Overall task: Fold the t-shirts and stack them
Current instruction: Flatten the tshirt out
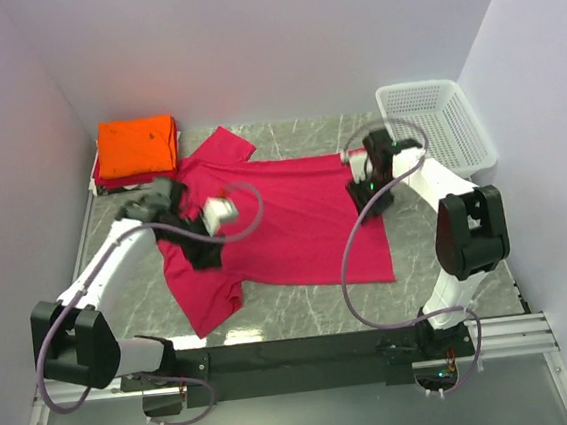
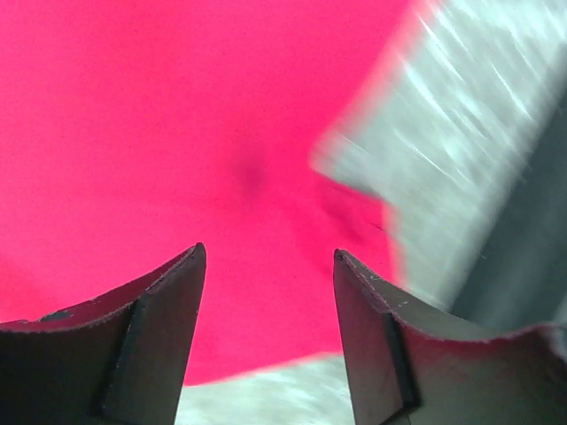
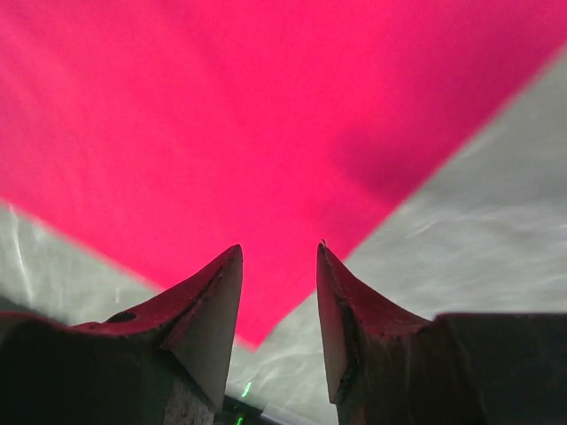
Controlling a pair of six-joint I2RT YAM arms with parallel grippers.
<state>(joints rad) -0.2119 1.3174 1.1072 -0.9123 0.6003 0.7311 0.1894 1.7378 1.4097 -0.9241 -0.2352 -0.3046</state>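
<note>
A crimson-pink t-shirt (image 1: 285, 222) lies spread out flat on the marble table, its sleeves at the far left and near left. A folded orange t-shirt (image 1: 136, 144) sits on a folded red one (image 1: 110, 179) at the back left. My left gripper (image 1: 203, 255) is open and empty, just above the shirt's left part; its wrist view (image 2: 268, 257) shows pink cloth (image 2: 133, 133) and a hem edge below the jaws. My right gripper (image 1: 366, 206) is open and empty at the shirt's right edge. Its wrist view (image 3: 279, 252) shows a corner of the shirt (image 3: 266, 106) pointing between the jaws.
A white mesh basket (image 1: 438, 122) stands at the back right. Bare marble table (image 1: 314, 315) shows in front of the shirt and to its right (image 3: 478, 221). White walls close in the left, back and right sides. Cables loop over the shirt.
</note>
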